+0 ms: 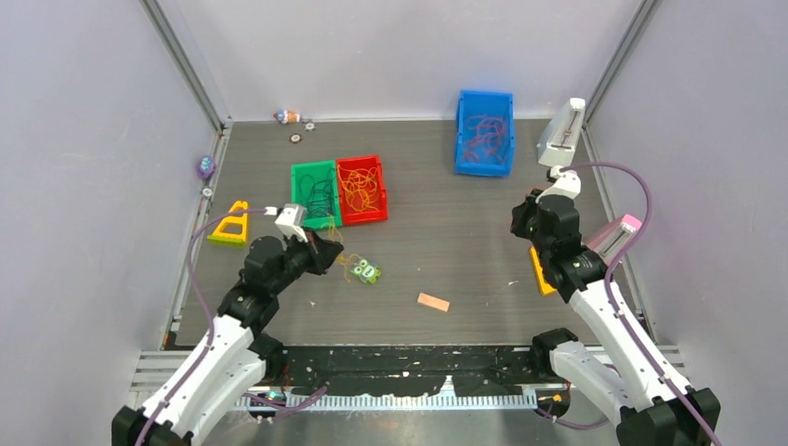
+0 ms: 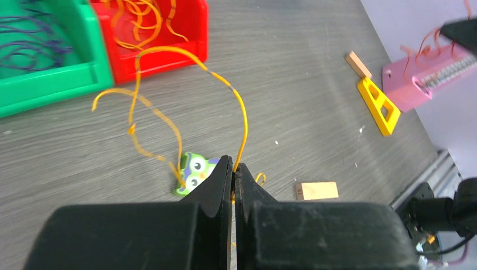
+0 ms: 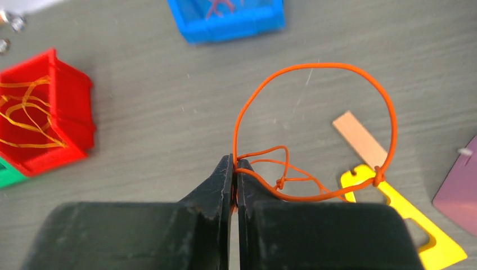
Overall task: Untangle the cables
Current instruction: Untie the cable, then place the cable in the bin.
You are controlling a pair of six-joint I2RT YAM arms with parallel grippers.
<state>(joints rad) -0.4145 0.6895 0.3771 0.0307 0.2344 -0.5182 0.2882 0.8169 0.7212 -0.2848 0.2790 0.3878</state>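
Tabletop: grey wood-grain tabletop point(image 1: 446, 242) carrying three open plastic bins on its far half.
Green bin: green rectangular plastic bin point(image 2: 50, 84), side by side with the red one and touching it. It holds dark purple-black cables point(image 2: 28, 42) in a loose tangle.
Red bin: red rectangular plastic bin point(image 2: 163, 53). It holds curled yellow-orange cables point(image 2: 135, 14).
Blue bin: blue rectangular plastic bin point(image 1: 483, 167), well apart from the other two. It holds red cables point(image 1: 485, 135).
Left arm: left gripper point(image 2: 233, 169) clenched on one yellow-orange strand point(image 2: 244, 121), which arcs up from the jaws over the tabletop in front of the red bin, outside every bin. A small green owl toy point(image 2: 195, 171) lies just beside the fingertips.
Right arm: right gripper point(image 3: 234, 163) clenched on an orange cable loop point(image 3: 388, 112), knotted near the jaws. The loop crosses a flat yellow triangular plastic frame point(image 3: 416, 225).
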